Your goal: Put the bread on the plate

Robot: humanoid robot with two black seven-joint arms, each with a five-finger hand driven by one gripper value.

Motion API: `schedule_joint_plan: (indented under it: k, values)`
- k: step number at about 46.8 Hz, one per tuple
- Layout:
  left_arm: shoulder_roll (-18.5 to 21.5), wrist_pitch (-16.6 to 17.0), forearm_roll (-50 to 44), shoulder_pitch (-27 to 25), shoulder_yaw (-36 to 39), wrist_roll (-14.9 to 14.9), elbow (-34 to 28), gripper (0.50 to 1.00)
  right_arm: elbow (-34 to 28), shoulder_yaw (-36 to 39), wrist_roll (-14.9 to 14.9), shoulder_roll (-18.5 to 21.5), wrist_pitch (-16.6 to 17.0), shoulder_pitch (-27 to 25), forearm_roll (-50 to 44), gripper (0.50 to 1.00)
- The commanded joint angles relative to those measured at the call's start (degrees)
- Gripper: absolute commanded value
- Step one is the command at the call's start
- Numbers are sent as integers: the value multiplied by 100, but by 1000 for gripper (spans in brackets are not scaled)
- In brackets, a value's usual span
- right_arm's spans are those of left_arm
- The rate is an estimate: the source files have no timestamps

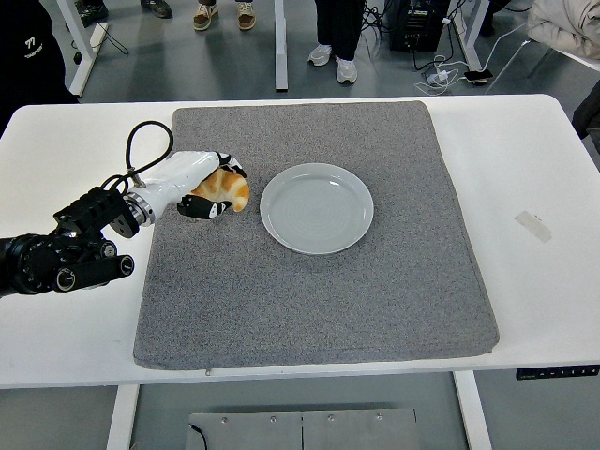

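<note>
Lifted slightly above the grey mat [309, 300] just left of the plate [317, 208], the bread [225, 188] was clasped by the left hand [192, 186], fingers [195, 208] wrapped around it; it was judged light, soft and easily crushed, best held gently across its middle

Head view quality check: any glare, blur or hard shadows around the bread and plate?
Head view: sharp throughout, no motion blur on the left robot hand or bread; light even and diffuse, only soft shadows; faint sheen on the plate, nothing blown out; grey mat texture crisp.
</note>
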Motion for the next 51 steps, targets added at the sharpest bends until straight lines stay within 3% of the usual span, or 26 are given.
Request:
schedule_joint_plan:
  k: [1, 22, 51]
  values:
    - [50, 0, 1, -45, -122, -50, -21, 500, 0, 1, 0, 0, 0, 0, 0, 1000]
    - [15, 0, 27, -502, -263, -191, -73, 500, 0, 1, 0, 0, 0, 0, 0, 1000]
    - [-838, 0, 344, -528, -236, -174, 6, 500, 0, -8, 0, 0, 0, 0, 0, 1000]
